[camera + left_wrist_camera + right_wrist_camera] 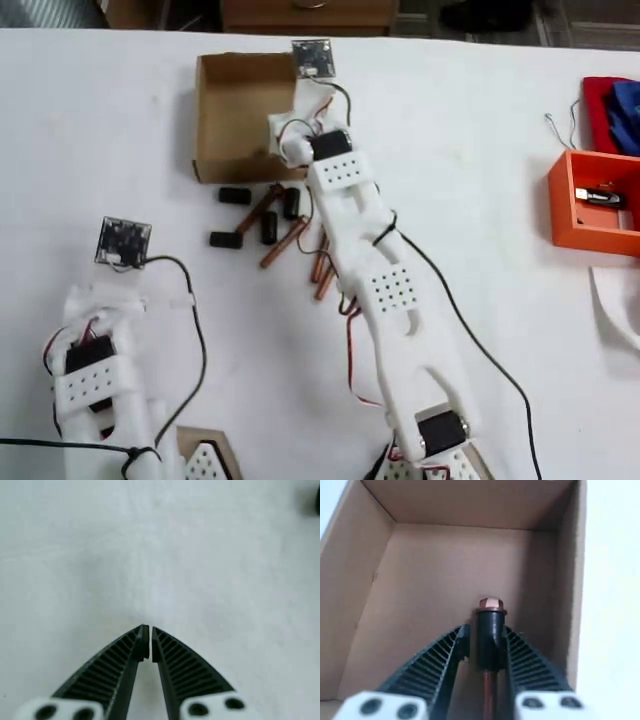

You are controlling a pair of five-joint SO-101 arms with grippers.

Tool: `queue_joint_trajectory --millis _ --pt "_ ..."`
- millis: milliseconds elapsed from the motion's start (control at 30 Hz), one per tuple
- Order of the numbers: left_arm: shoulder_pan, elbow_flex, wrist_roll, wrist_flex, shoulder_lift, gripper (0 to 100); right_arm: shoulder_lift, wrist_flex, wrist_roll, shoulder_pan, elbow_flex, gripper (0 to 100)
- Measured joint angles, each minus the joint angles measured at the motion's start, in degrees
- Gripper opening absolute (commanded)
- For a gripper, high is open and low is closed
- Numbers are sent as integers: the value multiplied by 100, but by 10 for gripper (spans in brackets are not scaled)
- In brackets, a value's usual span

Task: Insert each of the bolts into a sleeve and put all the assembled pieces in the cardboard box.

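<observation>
Copper bolt [490, 603] seated in a black sleeve [490, 635]: my right pincer [486, 633] is slightly open around the sleeve, with the bolt's hexagonal head sticking out past one end and its shank running back between the fingers. The assembled piece is down in the open cardboard box [430, 575], whose brown floor and walls lie behind it.

In the high view the cardboard box [232, 110] sits in the upper left-centre of the frame, and my right arm [375, 250] stretches diagonally from the lower edge up to the box's lower right corner. Just below the box, four loose sleeves [235, 196] and several loose bolts [285, 243] lie scattered on the white tabletop [480, 120], some bolts partly under the arm.

My left arm [95, 370] stands in the lower left of the frame, well apart from the parts. My left pincer [149, 642] has its fingers together, a thin slit between the tips and nothing in them, above bare tabletop.

An orange bin [590, 215] rests at the right edge of the high view.
</observation>
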Motion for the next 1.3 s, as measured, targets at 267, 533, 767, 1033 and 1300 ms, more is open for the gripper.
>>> queue_joint_trajectory --millis 267,533,767,1033,1300 --pt "0 0 0 0 0 39 -44 97 0 0 -149 91" --pt "0 0 0 0 0 39 -1002 703 185 404 -870 21" --pt "0 0 0 0 0 39 -905 897 369 1073 -431 21" --pt "0 0 0 0 0 38 316 440 369 1125 -378 21" --pt "0 0 0 0 0 38 457 316 387 897 -378 21"
